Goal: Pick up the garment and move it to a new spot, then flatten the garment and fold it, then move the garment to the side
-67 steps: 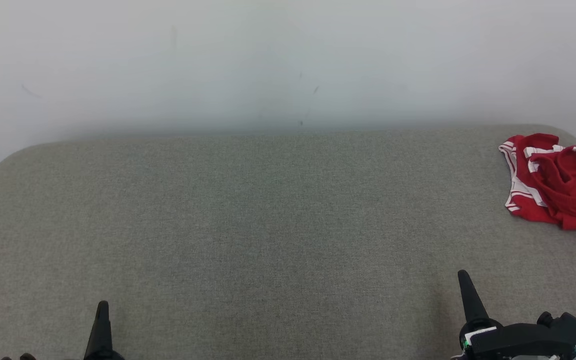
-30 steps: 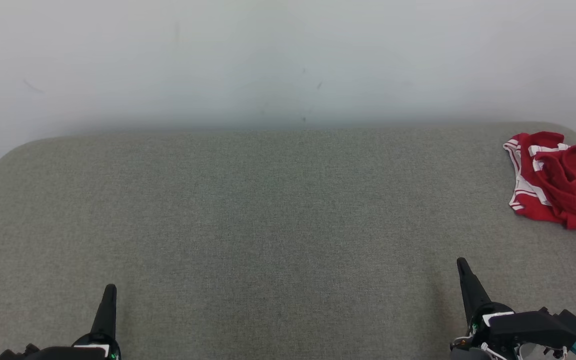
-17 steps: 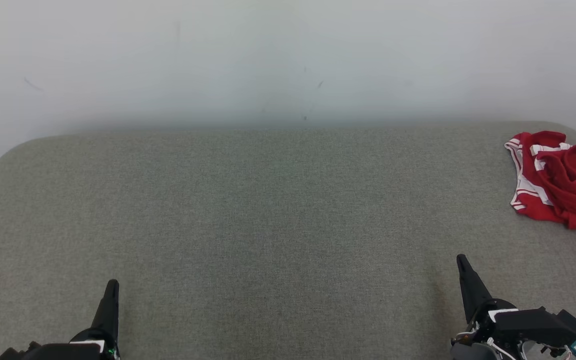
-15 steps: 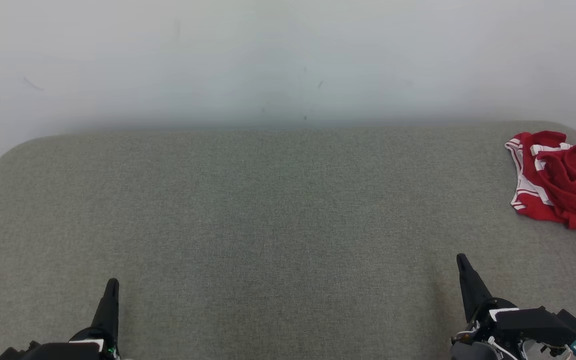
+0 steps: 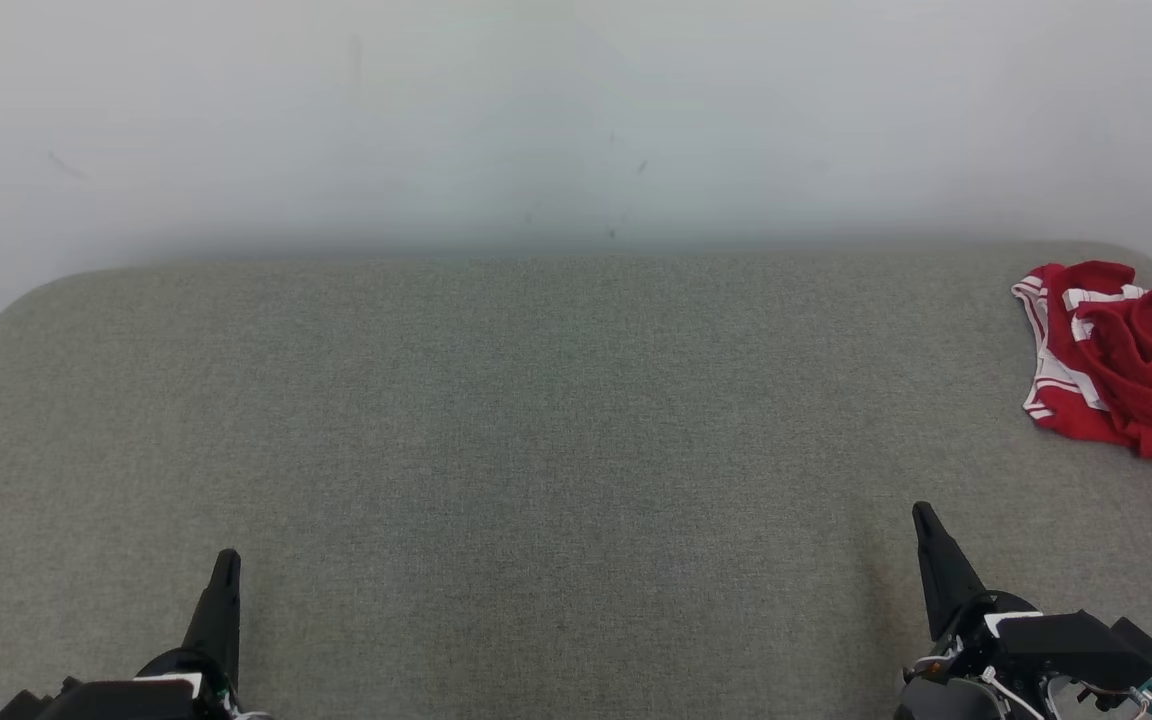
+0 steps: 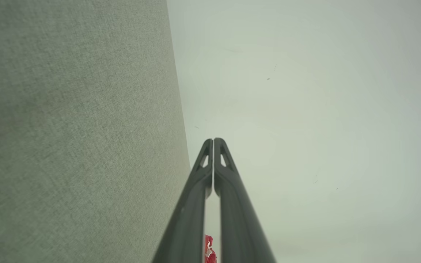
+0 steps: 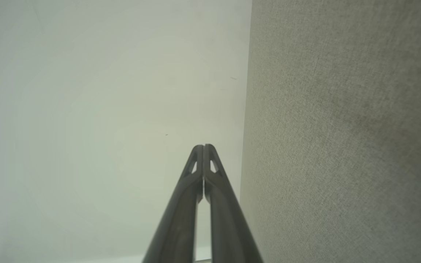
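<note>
A pale wall [image 5: 576,100], lightly scuffed, rises behind a wide tabletop [image 5: 536,420] covered in grey woven fabric, its two far corners rounded, as seen from the robot's head. The garment [image 5: 1126,370], a red piece trimmed with white stripes, lies crumpled in a loose heap at the tabletop's far right corner, partly cut off by the side of the head view. It rests on the fabric, well apart from both arms.

The right gripper [image 5: 924,515] stands by the tabletop's near edge on the right side. Its jaws are pressed together into a single dark point aimed toward the far edge, and the garment lies beyond it and further right. The left gripper [image 5: 227,560] stands by the near edge on the left side, jaws likewise closed and empty.

The left wrist view shows that arm's two dark fingers [image 6: 196,190] meeting at their tips against the pale wall, the grey fabric running alongside them. A sliver of the red garment peeks through the narrow gap low between them. The right wrist view shows the other pair touching tip to tip beside the same grey fabric.
</note>
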Controlling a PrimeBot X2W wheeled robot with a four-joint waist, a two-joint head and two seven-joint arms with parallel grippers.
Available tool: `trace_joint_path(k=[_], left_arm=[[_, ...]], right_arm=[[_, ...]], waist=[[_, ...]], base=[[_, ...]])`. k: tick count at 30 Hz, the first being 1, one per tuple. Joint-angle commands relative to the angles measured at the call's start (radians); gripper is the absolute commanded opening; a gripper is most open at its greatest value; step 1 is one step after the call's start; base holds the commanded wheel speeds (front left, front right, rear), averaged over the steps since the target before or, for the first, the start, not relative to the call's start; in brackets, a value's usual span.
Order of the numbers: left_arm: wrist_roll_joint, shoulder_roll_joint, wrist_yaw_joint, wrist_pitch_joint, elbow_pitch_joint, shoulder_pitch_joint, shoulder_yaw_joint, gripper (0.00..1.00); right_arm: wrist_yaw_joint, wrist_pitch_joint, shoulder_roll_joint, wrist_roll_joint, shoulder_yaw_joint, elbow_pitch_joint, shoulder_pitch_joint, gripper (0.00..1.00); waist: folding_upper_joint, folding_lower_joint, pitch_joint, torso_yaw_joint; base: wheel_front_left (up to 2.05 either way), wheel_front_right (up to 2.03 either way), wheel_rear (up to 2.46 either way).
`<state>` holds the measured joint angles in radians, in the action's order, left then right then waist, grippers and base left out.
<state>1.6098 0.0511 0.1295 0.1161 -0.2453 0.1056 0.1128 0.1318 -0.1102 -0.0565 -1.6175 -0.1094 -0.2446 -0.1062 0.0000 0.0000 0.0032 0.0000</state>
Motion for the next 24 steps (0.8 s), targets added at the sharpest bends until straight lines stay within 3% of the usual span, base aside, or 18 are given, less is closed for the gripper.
trace_joint_path(k=[1,24], left_arm=[[0.005,-0.002,0.003,0.001,-0.001,0.008,0.003,0.0],[0.006,-0.002,0.003,0.0,-0.001,0.008,0.003,0.0]], right_arm=[[-0.002,-0.003,0.004,0.001,0.0,-0.001,-0.005,0.0],[-0.002,-0.004,0.006,0.004,-0.002,0.0,-0.005,0.0]], waist=[[0.0,0.0,0.0,0.0],[0.0,0.0,0.0,0.0]], base=[[0.0,0.0,0.0],[0.0,0.0,0.0]])
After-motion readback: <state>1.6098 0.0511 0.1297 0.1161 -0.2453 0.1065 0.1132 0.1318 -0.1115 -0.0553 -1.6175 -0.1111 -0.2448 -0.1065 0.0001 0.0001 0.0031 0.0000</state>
